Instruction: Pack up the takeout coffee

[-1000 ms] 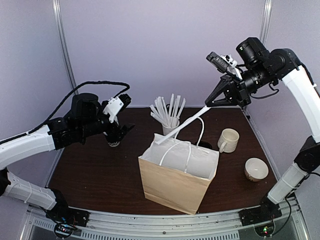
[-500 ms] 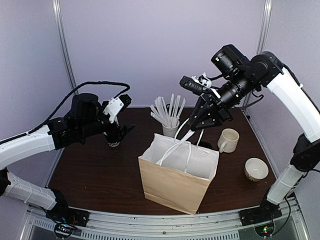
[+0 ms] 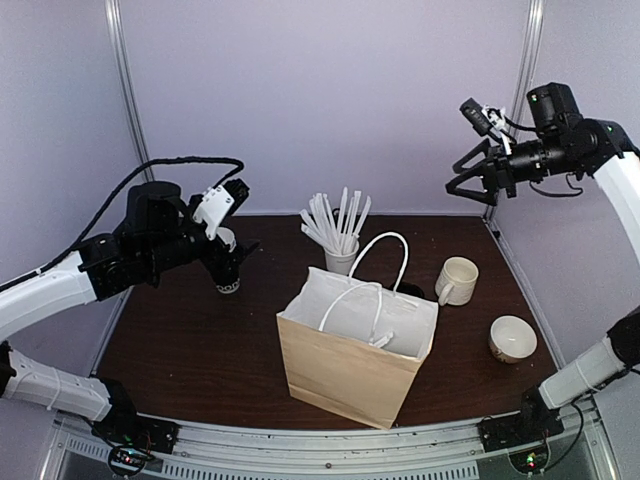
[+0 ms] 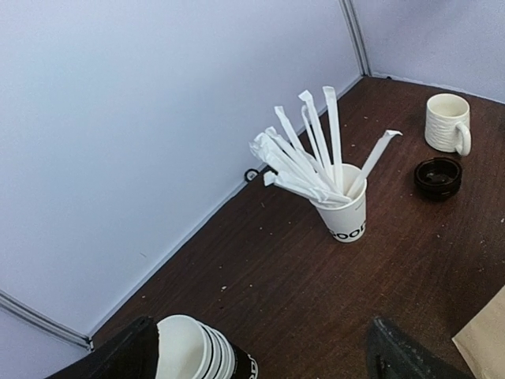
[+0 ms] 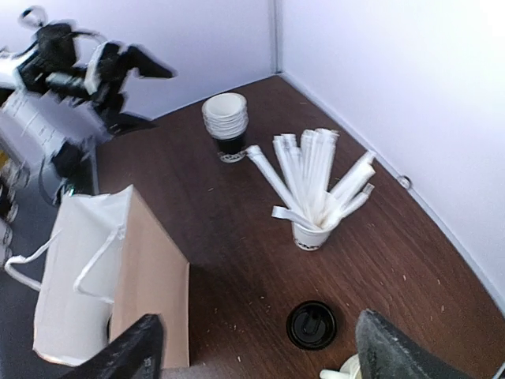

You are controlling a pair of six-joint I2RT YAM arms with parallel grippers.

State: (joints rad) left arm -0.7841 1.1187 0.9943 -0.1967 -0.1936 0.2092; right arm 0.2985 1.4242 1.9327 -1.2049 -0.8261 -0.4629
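The small open round black dish stands on the dark brown tabletop [image 3: 200, 350], on the far side of the brown paper bag [image 3: 345, 370], between the white paper cup of sticks [image 4: 345, 213] and the cream ribbed mug [image 4: 447, 122]. The right wrist view shows it from above, so its open inside is seen. The left wrist view shows it from the side, low and dark, just beside the mug. In the top view the bag hides nearly all of it.

The bag stands upright with its mouth open, its white lining and white handles showing. What lies deeper inside cannot be seen. The sticks cup holds a fan of white wrapped sticks. The stack of white-rimmed paper cups [image 5: 226, 118] is nested, and its lowest cup is black.

The left tool [image 4: 263, 335] is spread wide, with the stack between its fingers, close to one of them. The right tool [image 5: 259, 328] is also wide and holds nothing, raised high above the right back corner.

Only the top view shows the cream bowl [image 3: 512, 338], near the right edge. Its content I cannot tell.
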